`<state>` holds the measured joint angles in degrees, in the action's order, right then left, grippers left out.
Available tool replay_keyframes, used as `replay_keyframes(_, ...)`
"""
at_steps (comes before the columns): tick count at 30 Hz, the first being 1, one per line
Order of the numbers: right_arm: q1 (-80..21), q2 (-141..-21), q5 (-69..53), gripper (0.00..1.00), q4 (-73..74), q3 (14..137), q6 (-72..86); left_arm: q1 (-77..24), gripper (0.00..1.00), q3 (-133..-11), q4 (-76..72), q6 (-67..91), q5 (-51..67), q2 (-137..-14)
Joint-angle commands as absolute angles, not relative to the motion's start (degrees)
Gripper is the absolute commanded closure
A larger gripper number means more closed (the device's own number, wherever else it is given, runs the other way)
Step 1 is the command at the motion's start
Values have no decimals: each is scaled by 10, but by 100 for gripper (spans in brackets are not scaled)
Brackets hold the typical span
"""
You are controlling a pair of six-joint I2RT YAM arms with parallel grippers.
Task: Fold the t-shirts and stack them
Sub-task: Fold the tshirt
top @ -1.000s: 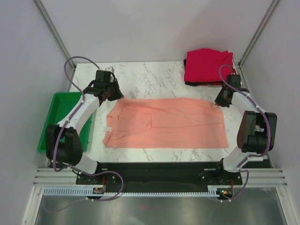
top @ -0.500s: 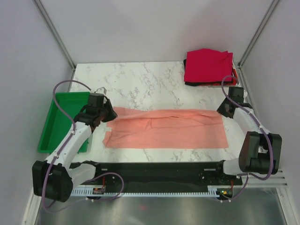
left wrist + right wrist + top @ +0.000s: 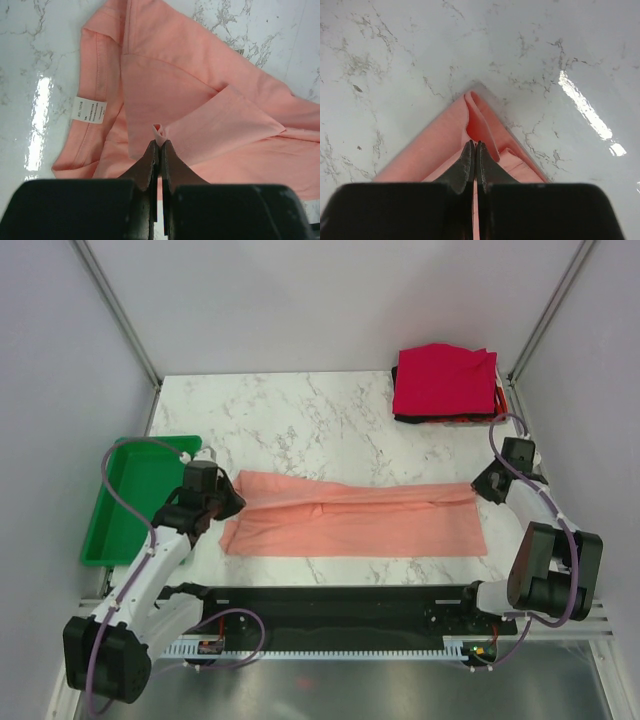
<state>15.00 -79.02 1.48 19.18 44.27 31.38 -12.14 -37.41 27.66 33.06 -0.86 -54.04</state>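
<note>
- White marble table point(image 3: 330, 410): carries all the shirts, with both arm bases at its near edge.
- Salmon-pink t-shirt point(image 3: 370, 525): lies lengthwise across the near middle of the table as a long, narrow band, collar end to the left. Runs from one gripper to the other, pinched near both ends. Rests flat on the marble along its near edge. Shows in the left wrist view point(image 3: 210, 75) with a flap doubled over the layer beneath.
- Stack of folded t-shirts, in the far right corner of the table, well apart from the pink one: crimson t-shirt point(image 3: 440, 380) on top, a black t-shirt point(image 3: 420, 419) showing as a dark strip at the near edge, an orange-red t-shirt point(image 3: 478, 421) peeking out at the near right.
- Green plastic tray point(image 3: 125, 500): sits on the table's left edge, just beside the left arm.
- Left gripper point(image 3: 160, 145): jaws pressed together, clamped on a small pinch of salmon cloth from the shirt's doubled-over flap.
- Right gripper point(image 3: 475, 147): jaws likewise closed tight on the pink shirt's far right corner, the cloth puckering into a ridge ahead of the tips.
- White care label point(image 3: 89, 110): sewn inside the collar, lying flat, left of the pinch.
</note>
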Motion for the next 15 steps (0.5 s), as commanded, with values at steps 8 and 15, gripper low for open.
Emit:
replay_keyframes(8,173,-757,1,2,174,396,346,-123,61,-301,311,442,-76,-425)
replay_keyframes(15,194,-685,-28,2,171,406,373,-123,18,-248,324,505,-105,-295)
